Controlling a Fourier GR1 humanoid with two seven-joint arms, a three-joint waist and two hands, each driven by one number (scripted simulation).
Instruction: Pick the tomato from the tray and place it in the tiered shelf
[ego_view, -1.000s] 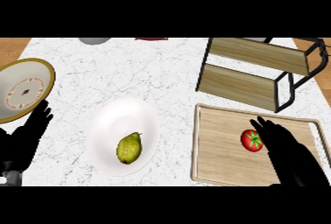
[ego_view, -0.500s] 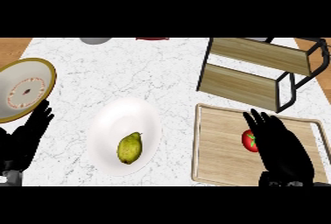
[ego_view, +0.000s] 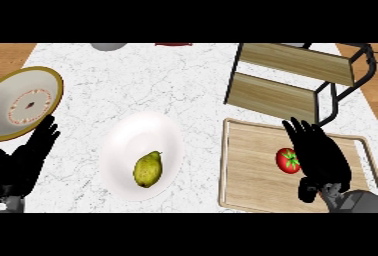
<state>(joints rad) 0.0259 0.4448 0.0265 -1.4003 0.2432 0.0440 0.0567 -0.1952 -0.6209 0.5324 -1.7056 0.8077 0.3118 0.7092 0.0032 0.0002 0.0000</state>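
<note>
Tomato-picking is the step in hand, and it is best prepared by reading the layout from the biggest thing down. A white marbled counter top (ego_view: 177, 85) carries everything. At its far right, a dark-framed tiered shelf with 2 pale wooden boards (ego_view: 291, 80) is set well apart from the fruit, so a lift and a carry away from the robot would be called for once a grasp is made. Just in front of the shelf lies a light wooden tray with a raised rim (ego_view: 251, 195), and the small round red tomato with a green stalk (ego_view: 287, 160) is seen near its middle, resting on the wood.

The black right hand (ego_view: 319, 155) is held over the tray's right side, its fingers extended and spread, nothing enclosed; the tomato lies just beside its inner edge, and whether contact is made cannot be told. A good grasp would probably need the hand shifted toward the tomato and lowered, so that thumb and fingers can be closed round the middle of the fruit, since a round, smooth thing is likely to roll if nudged from 1 side.

The black left hand (ego_view: 29, 155) is resting unclenched at the view's left edge. A white oval plate (ego_view: 140, 145) bearing a yellow-green pear (ego_view: 148, 169) should be left undisturbed.
</note>
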